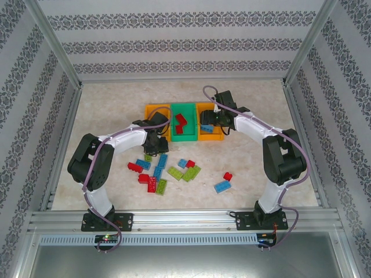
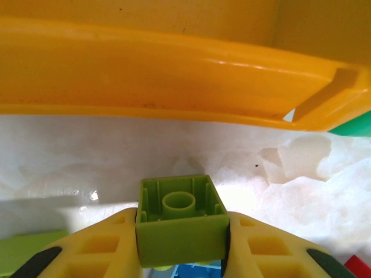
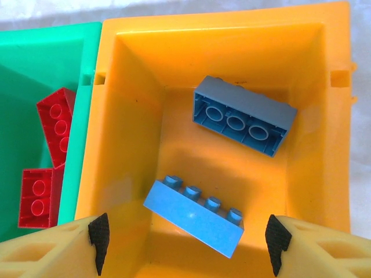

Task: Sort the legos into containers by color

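On the left, the left end effector (image 2: 181, 233) is closed on a lime green brick (image 2: 179, 202). Its two yellow fingers press the brick's opposite sides, and the hollow underside faces the wrist camera. The brick sits just on the near side of the left orange bin (image 2: 174, 69), close to its outer wall and not over the opening. Whether it has cleared the bench (image 1: 249, 162) cannot be told.

This looks like the pick-and-carry step for a green piece. The next move probably calls for raising the brick above the bin's rim, taking it a little farther away, and letting go over the cavity. That bin seems the likely home for green, since the other two colours already have theirs.

Toward the middle, loose bricks (image 1: 174, 172) in red, blue and lime lie scattered on the bench, near side of the bins, so much sorting remains. The green bin (image 1: 184, 139) holds red bricks (image 3: 55, 121).

To the right, the right orange bin (image 3: 133, 116) holds two blue bricks (image 3: 243, 116). The right end effector (image 3: 185, 243) hangs above it with its jaws wide and nothing between them. The blue bricks lie below on the bin floor, apart from both pads.
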`<control>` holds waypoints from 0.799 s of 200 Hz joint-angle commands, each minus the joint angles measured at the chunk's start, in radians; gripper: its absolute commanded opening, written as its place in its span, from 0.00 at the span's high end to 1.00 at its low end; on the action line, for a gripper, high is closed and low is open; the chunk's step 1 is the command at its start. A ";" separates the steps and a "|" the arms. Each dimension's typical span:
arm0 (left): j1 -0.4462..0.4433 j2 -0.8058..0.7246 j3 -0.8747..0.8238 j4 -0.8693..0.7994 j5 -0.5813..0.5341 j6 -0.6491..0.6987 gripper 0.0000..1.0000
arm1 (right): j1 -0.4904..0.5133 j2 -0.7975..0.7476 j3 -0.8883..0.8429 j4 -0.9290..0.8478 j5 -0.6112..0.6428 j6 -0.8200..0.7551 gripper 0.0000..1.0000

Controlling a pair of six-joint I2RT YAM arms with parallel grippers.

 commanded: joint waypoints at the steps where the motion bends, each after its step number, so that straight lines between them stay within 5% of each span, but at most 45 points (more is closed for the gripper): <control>1: -0.008 -0.020 0.009 -0.050 -0.036 0.024 0.76 | -0.009 -0.020 -0.017 -0.032 -0.003 -0.004 0.25; 85: 0.014 -0.101 0.197 -0.214 -0.155 0.157 0.74 | -0.002 -0.084 -0.067 0.011 0.001 0.001 0.25; 160: 0.144 0.116 0.414 -0.136 -0.137 0.255 0.73 | 0.038 -0.209 -0.202 0.049 0.018 -0.010 0.24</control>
